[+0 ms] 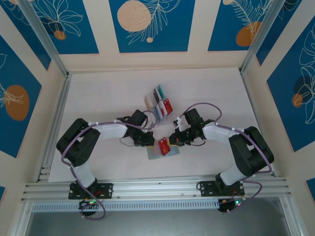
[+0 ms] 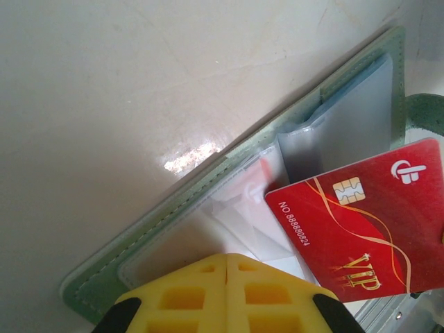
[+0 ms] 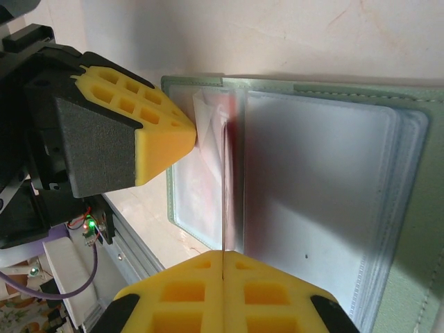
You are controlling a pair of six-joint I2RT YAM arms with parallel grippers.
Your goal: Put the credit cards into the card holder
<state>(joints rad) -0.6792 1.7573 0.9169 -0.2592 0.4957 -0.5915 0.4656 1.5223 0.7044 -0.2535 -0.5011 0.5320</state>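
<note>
- Red card clenched in right gripper, edge-on over card holder.
- Left gripper clamps a clear pocket sleeve.
- Insertion step, I judge; next I must align card edge with pocket mouth.

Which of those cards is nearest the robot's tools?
The red VIP card, pinched by the right tool over the card holder; the others stand in the rack.

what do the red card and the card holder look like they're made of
Red card: glossy plastic, probably; printed gold lettering, metallic chip. Card holder: sage cover looks like matte faux leather or vinyl, stitched along its edge; the pockets look like clear, frosted plastic film.
</note>
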